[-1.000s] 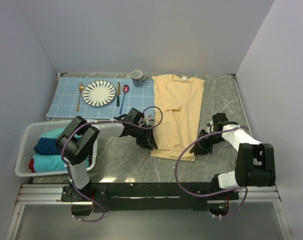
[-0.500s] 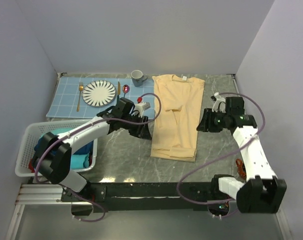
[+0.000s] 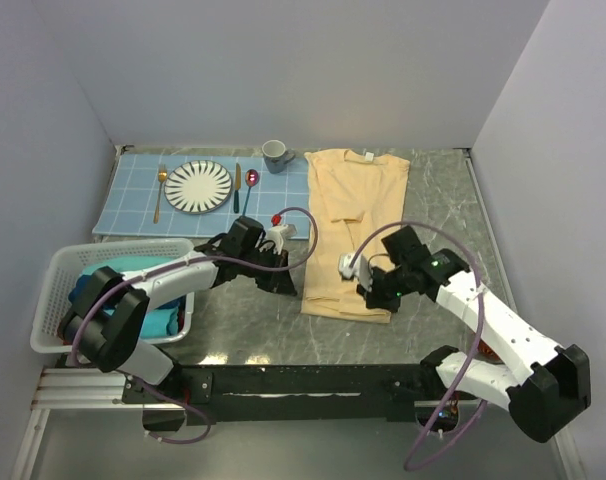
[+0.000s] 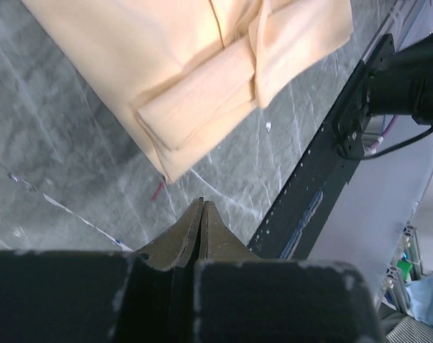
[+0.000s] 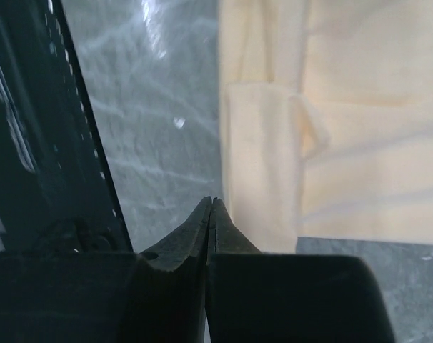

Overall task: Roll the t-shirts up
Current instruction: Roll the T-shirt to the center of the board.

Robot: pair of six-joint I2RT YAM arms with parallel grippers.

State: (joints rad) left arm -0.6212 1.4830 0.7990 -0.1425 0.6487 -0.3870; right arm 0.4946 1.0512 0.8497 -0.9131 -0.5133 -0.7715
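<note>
A pale yellow-cream t-shirt (image 3: 355, 225) lies on the grey marble table, folded lengthwise into a long strip with its neck label at the far end. My left gripper (image 3: 288, 283) is shut and empty, just left of the shirt's near-left corner. In the left wrist view its tips (image 4: 202, 204) hover over bare table below the folded corner of the shirt (image 4: 195, 78). My right gripper (image 3: 376, 298) is shut and empty at the shirt's near hem, close to the right corner. In the right wrist view its tips (image 5: 212, 202) sit at the hem's edge of the shirt (image 5: 345, 143).
A white basket (image 3: 58, 265) at the left holds rolled dark blue (image 3: 93, 290) and teal (image 3: 108, 325) shirts. A blue placemat (image 3: 133, 205) at the far left carries a plate (image 3: 198, 186) and cutlery, with a mug (image 3: 276, 154) beside it. The black rail (image 3: 303, 380) runs along the near edge.
My right arm has swung from the table's right side in over the shirt's near hem. My left gripper has risen slightly, staying beside the shirt's near-left corner.
</note>
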